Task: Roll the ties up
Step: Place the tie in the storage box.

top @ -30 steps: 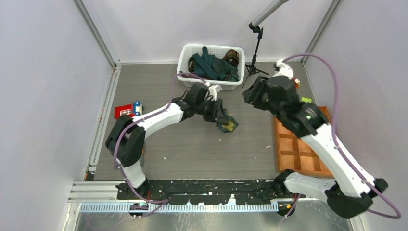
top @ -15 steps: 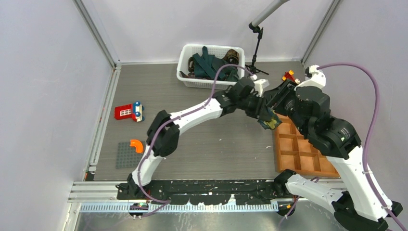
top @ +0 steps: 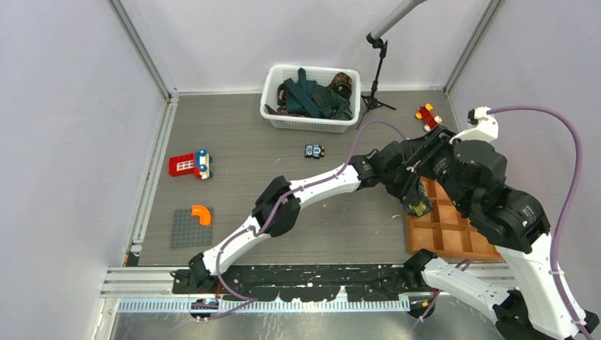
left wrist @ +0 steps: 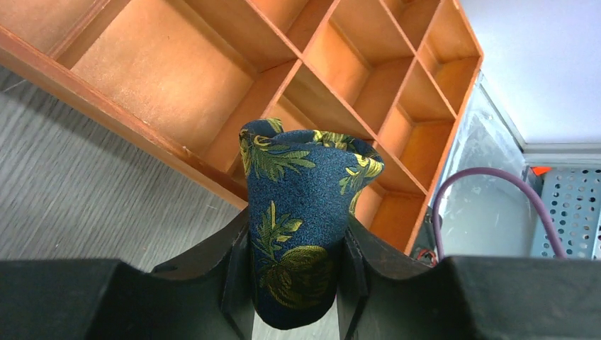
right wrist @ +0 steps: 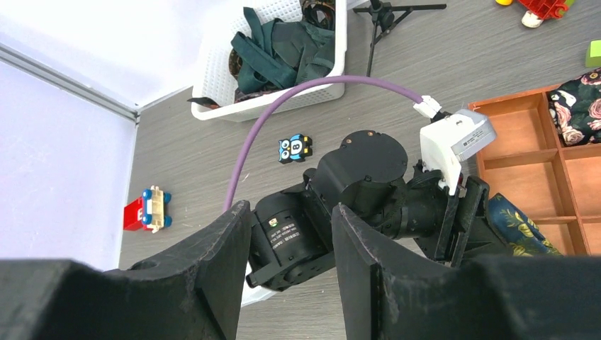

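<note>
Now the left hand [left wrist: 296,244] pinches a rolled navy flower-print tie [left wrist: 301,177] by the wooden tray [left wrist: 142,131]; right hand [right wrist: 287,230] spread, empty.

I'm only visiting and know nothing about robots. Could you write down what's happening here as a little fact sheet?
Left gripper: jaws closed on rolled navy floral tie
Tie position: above the edge of the wooden compartment tray, not in a compartment
Right gripper: jaws open, holding nothing
Also there: dark teal ties in white basket
</note>
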You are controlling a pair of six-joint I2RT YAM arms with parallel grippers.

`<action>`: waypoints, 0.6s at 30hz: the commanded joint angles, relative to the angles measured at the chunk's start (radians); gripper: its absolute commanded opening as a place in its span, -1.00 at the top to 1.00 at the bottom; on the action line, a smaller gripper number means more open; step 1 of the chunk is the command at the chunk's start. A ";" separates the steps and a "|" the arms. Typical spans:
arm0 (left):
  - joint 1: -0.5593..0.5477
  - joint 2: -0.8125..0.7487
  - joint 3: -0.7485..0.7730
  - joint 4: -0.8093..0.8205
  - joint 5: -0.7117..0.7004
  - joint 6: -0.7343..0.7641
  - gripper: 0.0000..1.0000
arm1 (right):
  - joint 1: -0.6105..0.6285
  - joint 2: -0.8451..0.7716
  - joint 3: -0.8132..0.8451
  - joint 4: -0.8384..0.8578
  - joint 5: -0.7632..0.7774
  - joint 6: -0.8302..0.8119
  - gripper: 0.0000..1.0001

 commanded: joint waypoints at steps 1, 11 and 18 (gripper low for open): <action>-0.013 0.016 0.054 0.006 -0.015 0.029 0.59 | 0.000 -0.005 -0.011 0.011 0.024 0.010 -0.01; -0.058 0.046 0.077 0.018 -0.098 0.076 0.60 | 0.000 -0.008 -0.040 0.027 0.004 0.017 -0.02; -0.093 0.072 0.125 0.018 -0.172 0.128 0.60 | 0.000 -0.009 -0.043 0.028 0.002 0.020 -0.01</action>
